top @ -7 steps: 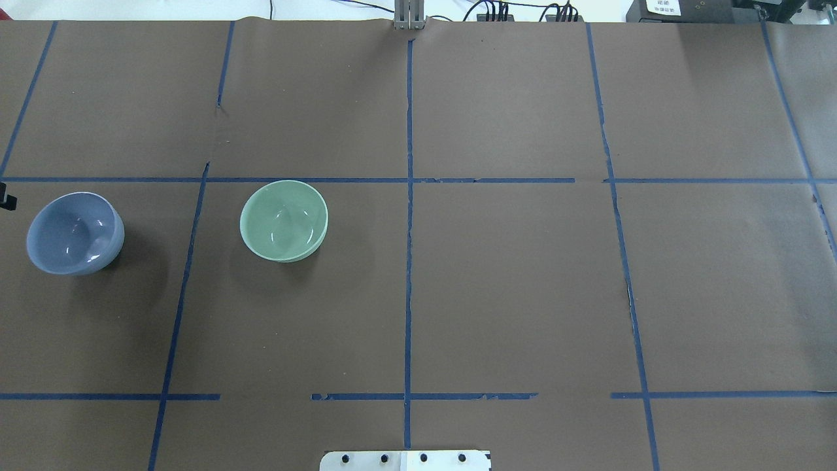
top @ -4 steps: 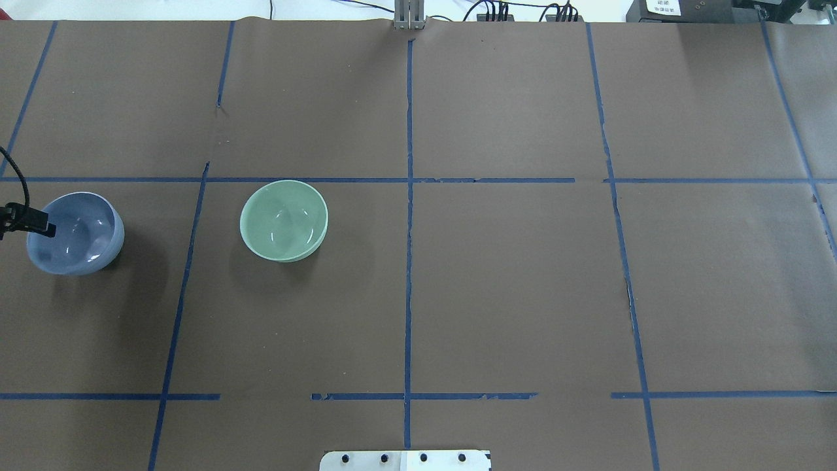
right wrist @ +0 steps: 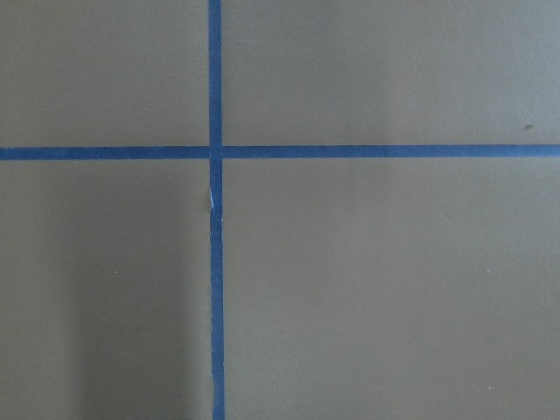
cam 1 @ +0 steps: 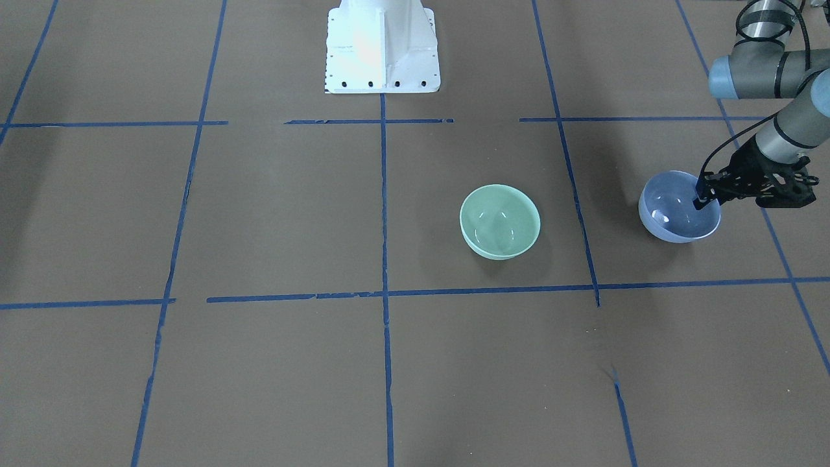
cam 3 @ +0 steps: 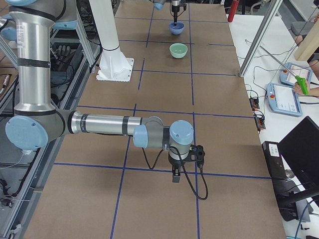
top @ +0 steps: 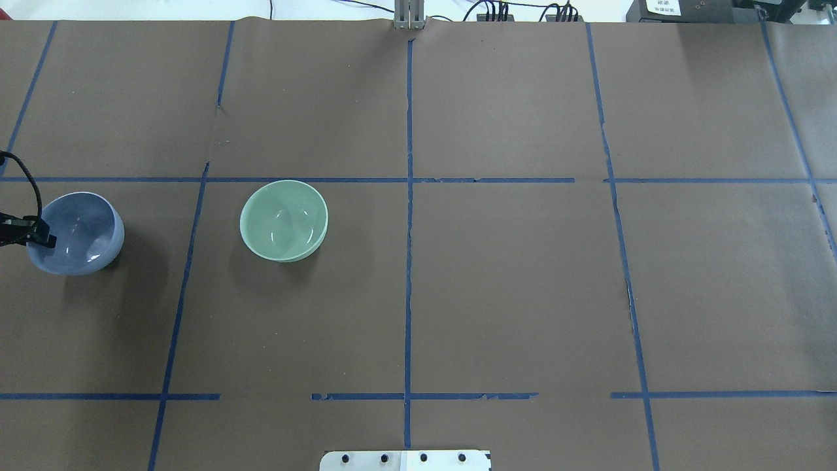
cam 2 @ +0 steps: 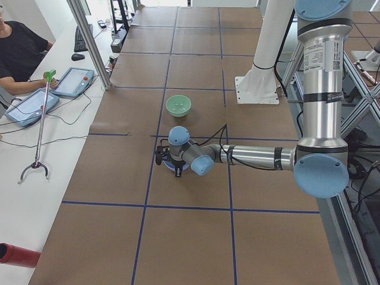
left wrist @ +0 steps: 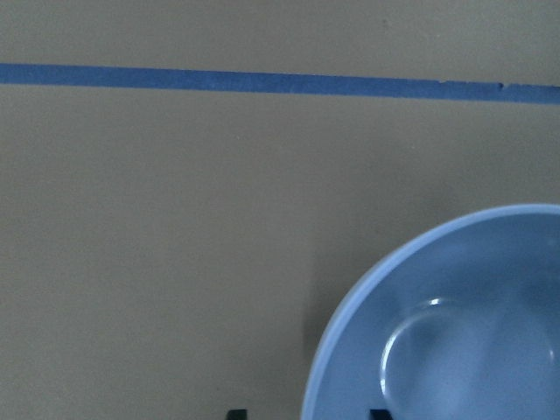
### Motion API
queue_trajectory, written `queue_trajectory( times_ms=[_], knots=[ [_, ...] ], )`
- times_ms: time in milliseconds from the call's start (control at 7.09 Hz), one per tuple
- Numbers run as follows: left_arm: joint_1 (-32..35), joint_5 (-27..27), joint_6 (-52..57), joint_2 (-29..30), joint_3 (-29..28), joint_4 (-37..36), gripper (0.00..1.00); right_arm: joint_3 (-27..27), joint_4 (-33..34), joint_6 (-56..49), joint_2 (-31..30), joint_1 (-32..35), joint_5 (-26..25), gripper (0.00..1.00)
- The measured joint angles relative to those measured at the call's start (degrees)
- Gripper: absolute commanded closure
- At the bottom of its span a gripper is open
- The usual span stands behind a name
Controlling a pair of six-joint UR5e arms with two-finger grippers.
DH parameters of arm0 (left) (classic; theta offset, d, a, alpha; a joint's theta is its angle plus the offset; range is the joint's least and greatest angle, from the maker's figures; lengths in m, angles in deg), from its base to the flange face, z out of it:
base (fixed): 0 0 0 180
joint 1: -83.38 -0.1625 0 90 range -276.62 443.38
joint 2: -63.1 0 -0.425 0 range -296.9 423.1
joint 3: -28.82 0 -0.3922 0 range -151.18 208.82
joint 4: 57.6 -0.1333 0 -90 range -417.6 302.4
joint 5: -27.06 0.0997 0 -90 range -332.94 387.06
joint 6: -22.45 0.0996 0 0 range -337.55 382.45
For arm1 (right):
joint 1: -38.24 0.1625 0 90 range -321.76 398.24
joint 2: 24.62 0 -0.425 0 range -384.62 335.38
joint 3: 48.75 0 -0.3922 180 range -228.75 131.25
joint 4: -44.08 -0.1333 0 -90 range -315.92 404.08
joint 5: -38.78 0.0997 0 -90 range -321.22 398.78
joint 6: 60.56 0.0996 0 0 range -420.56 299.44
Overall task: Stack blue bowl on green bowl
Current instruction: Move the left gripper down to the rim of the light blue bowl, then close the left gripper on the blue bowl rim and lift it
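The blue bowl (top: 82,235) stands upright at the table's left end; it also shows in the front view (cam 1: 674,217) and the left wrist view (left wrist: 455,332). The green bowl (top: 283,220) stands upright to its right, apart from it, also in the front view (cam 1: 499,220). My left gripper (cam 1: 708,196) is open at the blue bowl's outer rim, one finger inside the bowl and one outside; in the left wrist view (left wrist: 306,413) the two tips straddle the rim. My right gripper (cam 3: 175,174) hovers over bare table far away; it is open.
Brown paper with blue tape lines (top: 409,196) covers the table. The white robot base (cam 1: 382,45) stands at mid-table on the robot's side. An operator and tablets (cam 2: 35,101) are past the far edge.
My left gripper has come in from the table's left edge and has lowered onto the blue bowl's outer rim. Both bowls have stayed in place.
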Motion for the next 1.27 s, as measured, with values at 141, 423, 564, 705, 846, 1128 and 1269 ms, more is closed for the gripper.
queue_trajectory(
  times_ms=[141,423,564,705,846,1128,1269],
  knots=[
    [0.2,-0.2,0.2,-0.2,0.9,0.0,1.00,0.0,0.0,0.0,0.0,0.0,0.0,0.00],
    [1.8,-3.0,2.3,-1.5,6.7,-2.9,1.00,0.0,0.0,0.0,0.0,0.0,0.0,0.00],
    [4.4,-4.9,6.2,-2.1,11.0,-9.0,1.00,0.0,0.0,0.0,0.0,0.0,0.0,0.00],
    [8.1,-5.8,12.0,-1.8,16.2,-19.2,1.00,0.0,0.0,0.0,0.0,0.0,0.0,0.00],
    [12.2,-6.0,17.8,0.6,21.1,-31.0,1.00,0.0,0.0,0.0,0.0,0.0,0.0,0.00],
    [17.9,-5.9,21.9,7.1,27.4,-47.1,1.00,0.0,0.0,0.0,0.0,0.0,0.0,0.00],
    [18.2,-6.2,20.2,8.4,29.4,-50.6,1.00,0.0,0.0,0.0,0.0,0.0,0.0,0.00]
  ],
)
